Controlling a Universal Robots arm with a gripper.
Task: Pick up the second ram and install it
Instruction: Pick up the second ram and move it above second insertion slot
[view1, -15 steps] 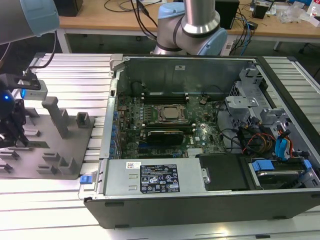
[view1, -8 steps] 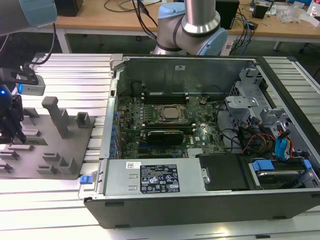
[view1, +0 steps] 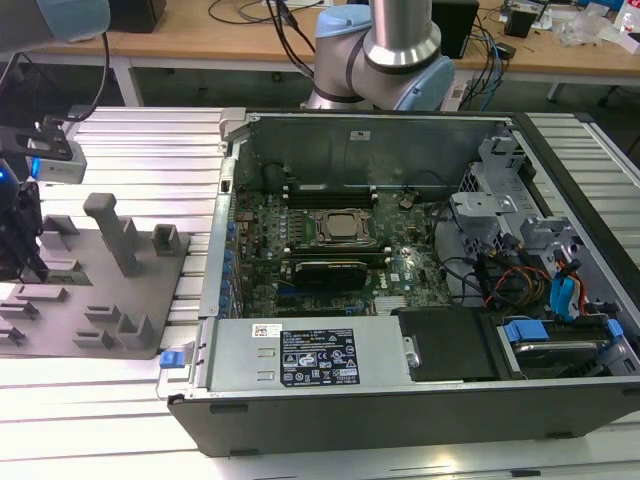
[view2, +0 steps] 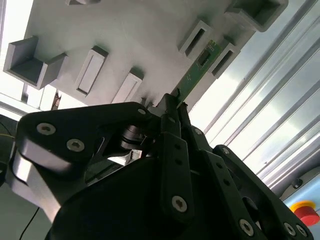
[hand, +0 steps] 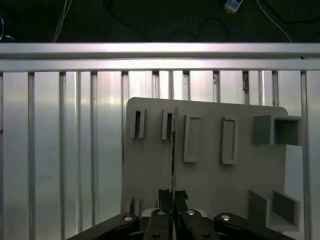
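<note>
At fixture plate (hand: 210, 185): gripper (hand: 172, 193) pinches 2nd ram (hand: 174, 145) by 1 end; long axis runs straight fwd from it.

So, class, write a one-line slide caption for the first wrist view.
Gripper closed on the edge-on second ram at the grey fixture plate.

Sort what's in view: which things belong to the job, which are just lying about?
Job: memory stick, pincer closed on it, grey holder plate, open computer.
Lying about: bench cables, red button.
</note>
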